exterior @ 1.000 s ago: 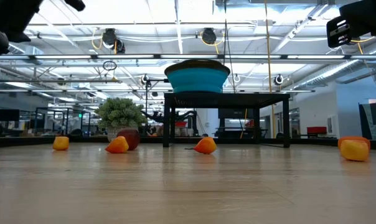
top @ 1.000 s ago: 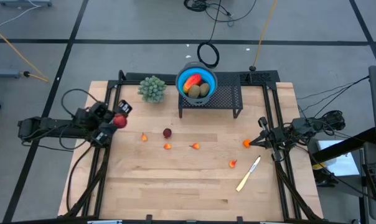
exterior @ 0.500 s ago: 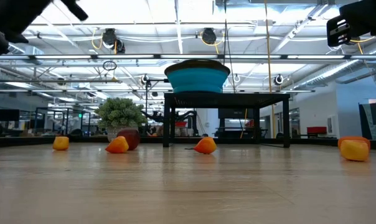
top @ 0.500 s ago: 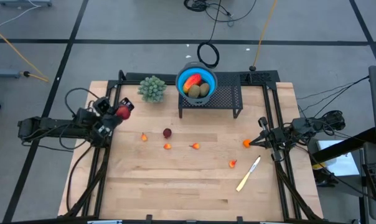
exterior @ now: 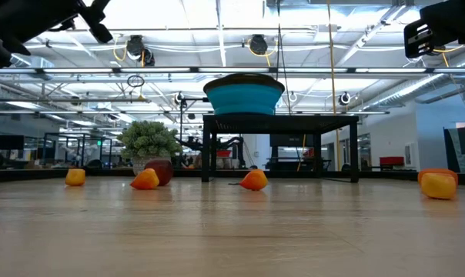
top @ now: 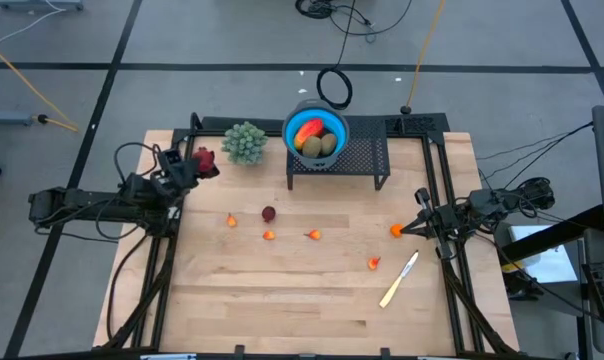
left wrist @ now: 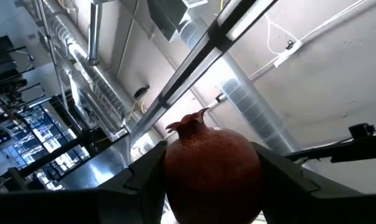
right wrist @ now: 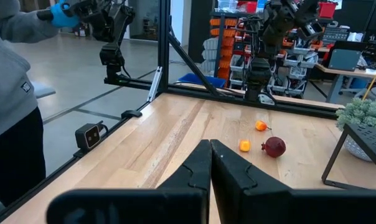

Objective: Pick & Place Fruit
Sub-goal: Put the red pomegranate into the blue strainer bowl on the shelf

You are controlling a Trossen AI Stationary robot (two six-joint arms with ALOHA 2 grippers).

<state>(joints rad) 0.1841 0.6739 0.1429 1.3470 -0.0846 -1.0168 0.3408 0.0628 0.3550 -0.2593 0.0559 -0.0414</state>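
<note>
- Right now we have the left tool (top: pixel 195 165) clamped on a dark red pomegranate (left wrist: pixel 211 165), raised above the worktop's (top: pixel 282 290) left edge, near the green plant (top: pixel 244 142).
- Only its sides are pinched, so it could roll free on the way to the blue bowl (top: pixel 316 133) on the black stand (top: pixel 360 160).
- We risk clipping the plant en route.
- The right tool (right wrist: pixel 209 163), shut and empty, waits at the right edge.

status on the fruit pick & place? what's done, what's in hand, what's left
Done: the blue bowl on the black rack already holds a red-yellow piece and two brown-olive ovals.
In hand: the left gripper grips a dark red pomegranate, raised near the green plant.
Left: a dark red ball and five small orange pieces lie on the table. The right gripper waits shut at the right edge.
</note>
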